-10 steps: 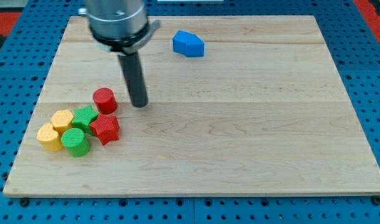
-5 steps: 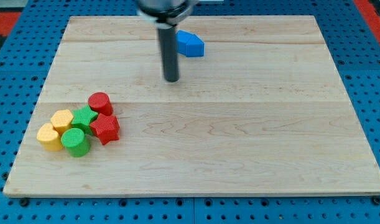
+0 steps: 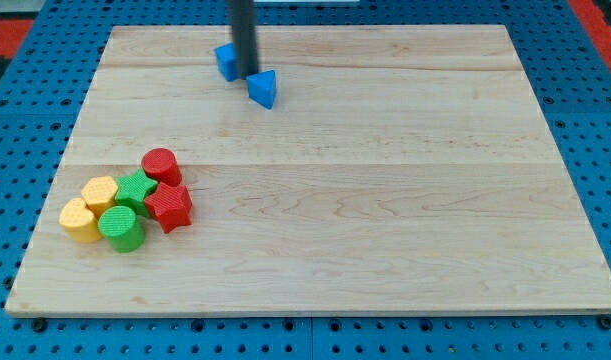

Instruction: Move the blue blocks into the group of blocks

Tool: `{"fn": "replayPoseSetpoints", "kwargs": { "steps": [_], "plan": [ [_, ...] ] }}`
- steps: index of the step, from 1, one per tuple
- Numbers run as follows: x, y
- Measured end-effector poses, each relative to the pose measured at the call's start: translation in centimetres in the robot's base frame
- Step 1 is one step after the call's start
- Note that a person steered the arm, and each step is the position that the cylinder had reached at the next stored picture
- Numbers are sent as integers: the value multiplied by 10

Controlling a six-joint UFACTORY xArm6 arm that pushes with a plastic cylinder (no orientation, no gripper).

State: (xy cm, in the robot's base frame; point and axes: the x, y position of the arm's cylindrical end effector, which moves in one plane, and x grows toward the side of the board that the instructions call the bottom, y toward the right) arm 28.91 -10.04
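Noting positions against the red cylinder (image 3: 162, 164), the topmost member of the group on the wooden tabletop (image 3: 385, 200).

- Group: the green star (image 3: 137, 187) sat just below-left of the red cylinder and the red star-like block (image 3: 169, 207) directly below it. Two yellow blocks (image 3: 100, 191) (image 3: 80, 221) and a green cylinder (image 3: 120, 228) lay further below-left. All were packed close, most touching.
- Task items: both were well apart from the red cylinder, toward the view's top and right. The blue block (image 3: 226, 61) was the higher one, its shape unclear because the rod partly covered it. The blue triangular block (image 3: 264, 88) was a little lower and further right.
- My tip (image 3: 245, 75) stood up-right of the red cylinder, between the two blue pieces. It was against or just beside each, but contact could not be confirmed.
- There was no gripper on this arm, only the bare rod, so nothing opened, closed or held.

Handling judgement: the blue pieces looked like small, rigid, light plastic, and should slide easily on the smooth wood. They cannot be grasped, only pushed. Contact should go on the face turned away from the red cylinder, the upper-right side, in line with the piece's centre. The round rod gives a single contact point, so an off-centre push would likely spin a block or let it slip past. The triangular one seemed most prone to this, so a flat side is better than a corner. Moving them one at a time seemed safer. A fast arrival risked scattering the group.
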Motion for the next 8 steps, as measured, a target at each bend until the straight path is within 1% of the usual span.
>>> {"fn": "replayPoseSetpoints", "kwargs": {
  "steps": [1,2,3,5,6,8],
  "plan": [
    [-12,15],
    [-41,50],
    [-59,14],
    [2,-64],
    [-12,-85],
    [64,-90]
  ]
}}
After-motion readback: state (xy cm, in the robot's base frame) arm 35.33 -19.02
